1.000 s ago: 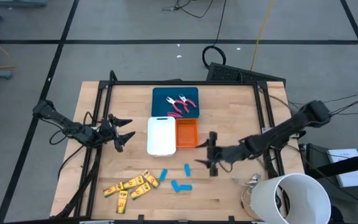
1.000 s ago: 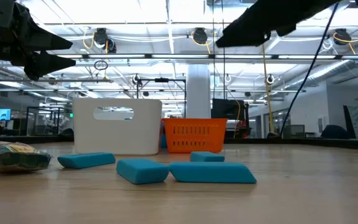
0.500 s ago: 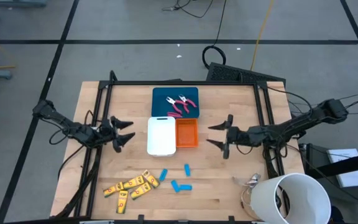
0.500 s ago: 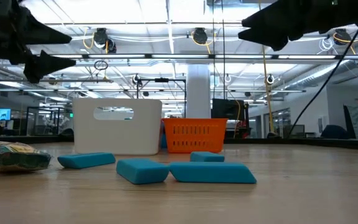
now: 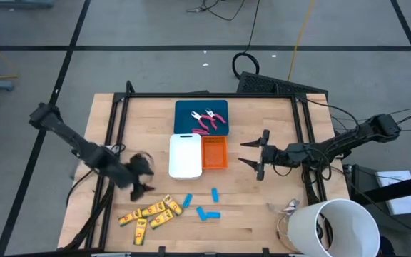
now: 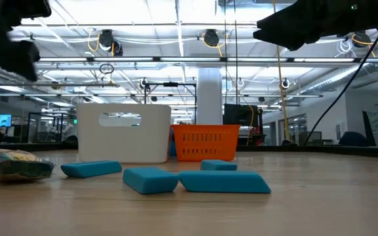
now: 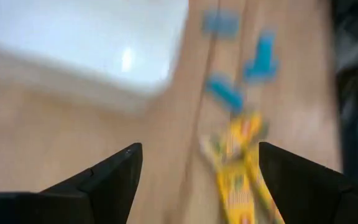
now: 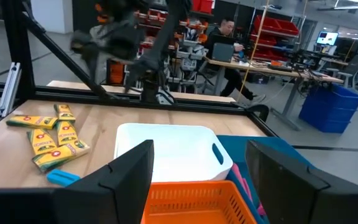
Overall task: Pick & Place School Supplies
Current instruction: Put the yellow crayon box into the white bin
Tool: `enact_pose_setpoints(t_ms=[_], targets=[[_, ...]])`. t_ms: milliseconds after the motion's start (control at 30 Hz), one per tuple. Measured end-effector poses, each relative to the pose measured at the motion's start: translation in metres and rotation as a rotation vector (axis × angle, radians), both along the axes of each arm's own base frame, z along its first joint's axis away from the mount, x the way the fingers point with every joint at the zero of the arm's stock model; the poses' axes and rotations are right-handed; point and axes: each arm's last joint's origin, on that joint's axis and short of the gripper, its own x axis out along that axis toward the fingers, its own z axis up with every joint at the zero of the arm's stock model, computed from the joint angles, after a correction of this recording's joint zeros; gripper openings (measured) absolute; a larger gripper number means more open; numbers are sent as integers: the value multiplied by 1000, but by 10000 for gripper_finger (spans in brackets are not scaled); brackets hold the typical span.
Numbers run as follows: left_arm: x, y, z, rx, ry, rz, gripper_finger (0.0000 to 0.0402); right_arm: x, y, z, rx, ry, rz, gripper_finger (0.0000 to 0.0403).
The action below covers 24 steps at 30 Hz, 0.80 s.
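the left gripper hangs released and empty above the yellow pieces near the table's front edge. the right gripper, also released, waits beside the orange tray. only the pliers lie in the teal tray; blue pieces remain loose. motion blur smears the left arm.

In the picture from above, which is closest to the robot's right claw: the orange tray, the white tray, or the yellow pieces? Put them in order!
From the right gripper:
1. Orange tray, just beside it toward the middle.
2. White tray, next to the orange one, farther over.
3. Yellow pieces, far across near the table's front edge.
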Motion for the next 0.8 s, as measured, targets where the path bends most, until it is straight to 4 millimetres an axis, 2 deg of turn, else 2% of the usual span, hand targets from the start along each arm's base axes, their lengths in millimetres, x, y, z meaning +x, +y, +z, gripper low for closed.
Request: enact_pose_setpoints(t_ms=[200, 367, 533, 800], targets=[[40, -43, -5, -85, 548, -90, 324, 1, -3, 0, -6, 2, -16, 247], [52, -75, -22, -148, 839, -117, 323, 1, -7, -2, -8, 16, -36, 247], [32, -103, -36, -72, 915, -90, 323, 2, -8, -2, -9, 17, -35, 247], [0, -129, -38, 21, 814, 100, 323, 2, -8, 2, -51, -8, -34, 247]])
